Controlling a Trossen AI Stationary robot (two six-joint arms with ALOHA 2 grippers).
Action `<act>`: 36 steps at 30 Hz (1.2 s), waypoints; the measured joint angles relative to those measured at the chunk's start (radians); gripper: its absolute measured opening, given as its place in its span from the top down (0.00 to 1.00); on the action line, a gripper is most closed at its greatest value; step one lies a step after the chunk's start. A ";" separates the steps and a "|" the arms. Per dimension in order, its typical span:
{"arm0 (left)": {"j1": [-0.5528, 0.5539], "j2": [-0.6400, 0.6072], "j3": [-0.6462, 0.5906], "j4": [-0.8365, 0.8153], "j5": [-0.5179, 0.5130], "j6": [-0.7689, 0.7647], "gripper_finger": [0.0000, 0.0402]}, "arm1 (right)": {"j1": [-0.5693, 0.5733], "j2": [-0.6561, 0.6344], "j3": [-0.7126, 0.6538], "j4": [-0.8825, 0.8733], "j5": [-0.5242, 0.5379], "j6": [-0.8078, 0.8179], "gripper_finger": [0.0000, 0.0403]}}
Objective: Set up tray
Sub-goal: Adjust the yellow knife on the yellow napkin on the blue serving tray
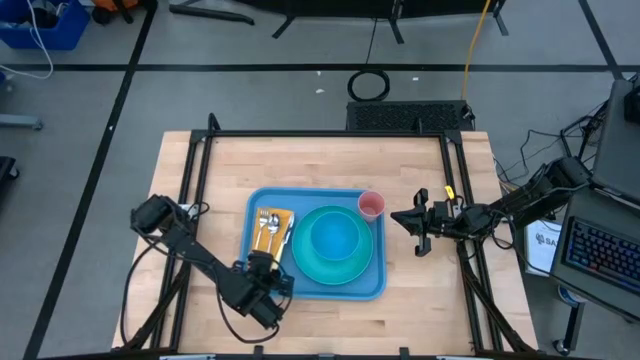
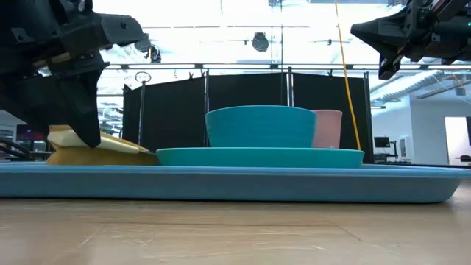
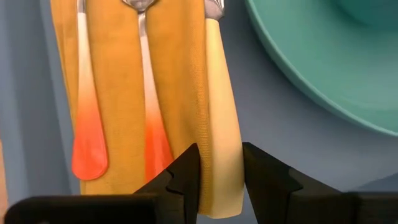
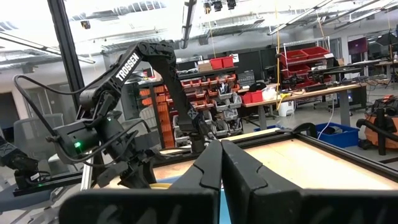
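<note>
One light-blue tray [image 1: 315, 287] is lying flat near the middle of the wooden desk [image 1: 200, 180], long side running left to right. On it are sitting one round turquoise plate [image 1: 305, 268] with one blue bowl [image 1: 335, 238] resting in it, one pink cup [image 1: 371, 206] standing upright at the tray's far right corner, and one orange-yellow napkin [image 1: 262, 242] lying along the left part of the tray, beside the plate. Three pieces of cutlery are lying on the napkin: two with orange-tipped handles [image 3: 89, 143] and one with a cream handle [image 3: 222, 155] at the napkin's plate-side edge.

The left gripper [image 3: 221, 177] is reaching down over the near end of the napkin, its fingers standing apart on either side of the cream handle's end; whether they are pressing on it is hard to tell. The right gripper [image 1: 420, 235] is hanging in the air to the right of the tray, clear of everything, its fingers pressed together with nothing between them.

The heads of the cutlery are running out of the left wrist view, so which is fork, spoon or knife is not showing there. In the low view the left arm is covering part of the napkin, and the bowl is hiding part of the cup.
</note>
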 joint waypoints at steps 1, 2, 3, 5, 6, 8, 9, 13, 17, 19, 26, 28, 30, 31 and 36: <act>-0.002 -0.002 0.000 0.000 -0.005 0.001 0.72 | 0.000 0.000 0.000 0.000 0.000 0.000 1.00; -0.003 -0.003 0.000 0.000 -0.009 0.000 0.72 | 0.000 0.000 0.000 0.000 0.000 0.000 1.00; -0.004 -0.003 0.000 -0.003 -0.010 -0.004 0.72 | 0.000 0.000 0.000 0.000 0.000 0.000 1.00; -0.003 -0.003 0.000 -0.015 -0.009 -0.018 0.72 | 0.000 0.000 0.000 0.000 0.000 0.000 1.00; -0.004 -0.003 0.000 -0.019 -0.009 -0.025 0.72 | 0.000 0.000 0.000 0.000 0.000 0.000 1.00; -0.005 -0.003 0.000 -0.024 -0.010 -0.035 0.72 | 0.000 0.000 0.000 0.000 0.000 0.000 1.00; -0.007 -0.003 0.000 -0.024 -0.012 -0.036 0.72 | 0.000 0.000 0.000 0.000 0.000 0.000 1.00; -0.022 -0.003 0.000 -0.023 -0.047 -0.048 0.72 | 0.000 0.000 0.000 0.000 0.000 0.000 1.00; -0.033 -0.003 0.000 -0.022 -0.084 -0.068 0.72 | 0.000 0.000 0.000 0.000 0.000 0.000 1.00; -0.040 -0.003 -0.002 -0.017 -0.107 -0.080 0.72 | 0.000 0.000 0.000 0.000 0.000 0.000 1.00; -0.047 -0.003 -0.087 0.120 -0.119 -0.098 0.72 | 0.000 0.000 0.000 0.000 0.000 0.000 1.00; -0.046 -0.003 -0.106 0.148 -0.112 -0.116 0.72 | 0.000 0.000 0.000 0.000 0.000 0.000 1.00; -0.046 -0.003 -0.120 0.171 -0.120 -0.130 0.74 | 0.000 0.000 0.000 0.000 0.000 0.000 1.00; -0.046 -0.003 -0.126 0.185 -0.125 -0.130 0.76 | 0.000 0.000 0.000 0.000 0.000 0.000 1.00; -0.047 -0.003 -0.144 0.225 -0.132 -0.131 0.78 | 0.000 0.000 0.000 0.000 0.000 0.000 1.00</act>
